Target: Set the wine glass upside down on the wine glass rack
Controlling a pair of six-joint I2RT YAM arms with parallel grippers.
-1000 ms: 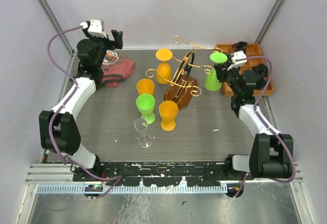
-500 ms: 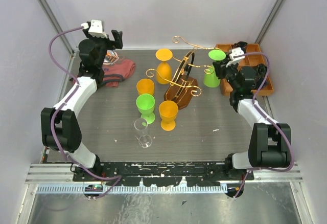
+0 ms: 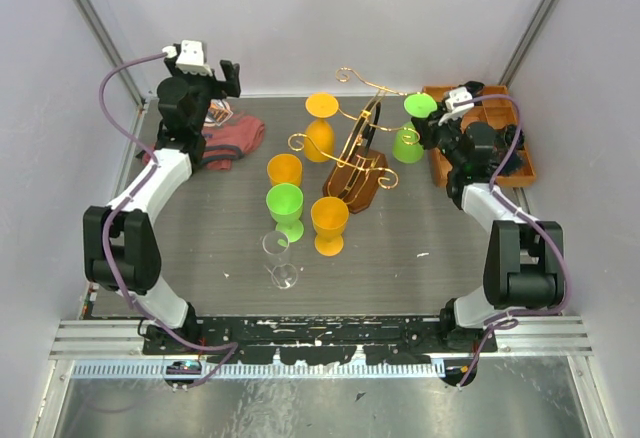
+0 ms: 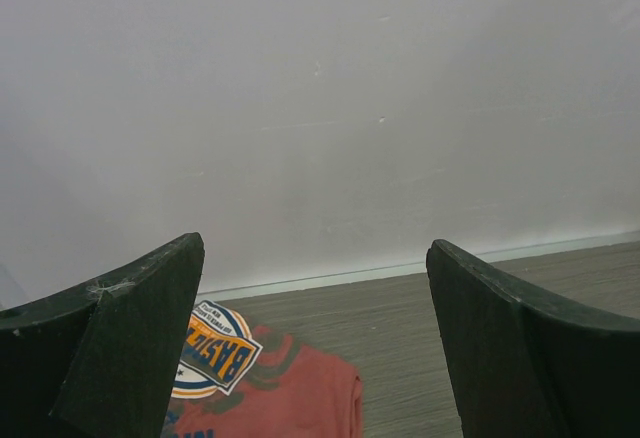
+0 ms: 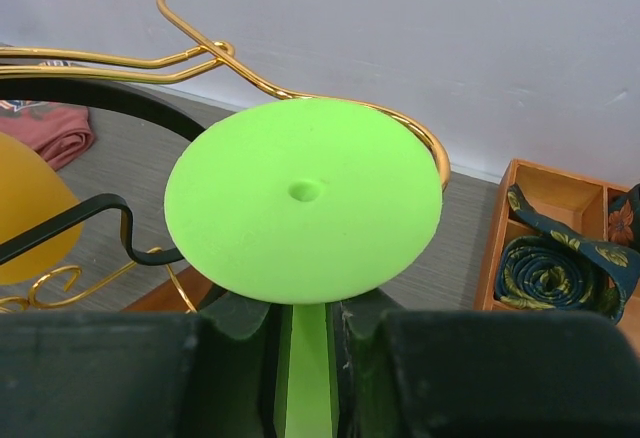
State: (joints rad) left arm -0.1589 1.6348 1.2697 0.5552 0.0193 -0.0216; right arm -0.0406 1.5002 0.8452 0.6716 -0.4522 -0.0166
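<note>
- The right gripper (image 3: 430, 130) is clamped narrow on the stem of the green wine glass (image 3: 408, 144). It's held upside down, with the flat round foot on top and the bowl hanging below.
- In the right wrist view, that right gripper (image 5: 308, 343) has the stem pinched between its dark fingers (image 5: 235, 323). The green wine glass (image 5: 303, 213) fills the middle of the shot with its foot.
- The glass is up off the table (image 3: 200, 238), right at the right-hand end of the wine glass rack (image 3: 355, 173). It's between the rack and the orange tray (image 3: 525, 170).
- One gold arm of the wine glass rack (image 5: 200, 53) curves around just behind the edge of the foot. I honestly can't tell if they're touching.
- The left gripper (image 3: 226, 73) is way over at the far left corner, raised, jaws spread wide with nothing in them. From its own camera, the left gripper (image 4: 313, 258) is pointing at the back wall.
- A red cloth (image 3: 232, 140) lies under the left arm, and it has a printed patch (image 4: 215, 346).
- An orange glass (image 3: 320, 128) hangs foot-up from the left side of the rack.
- Two more orange glasses (image 3: 329, 223) and a green glass (image 3: 285, 208) stand upright in front.
- A clear glass (image 3: 280, 258) stands upright nearest the arms' bases.
- The tray holds a rolled tie (image 5: 548, 270).
</note>
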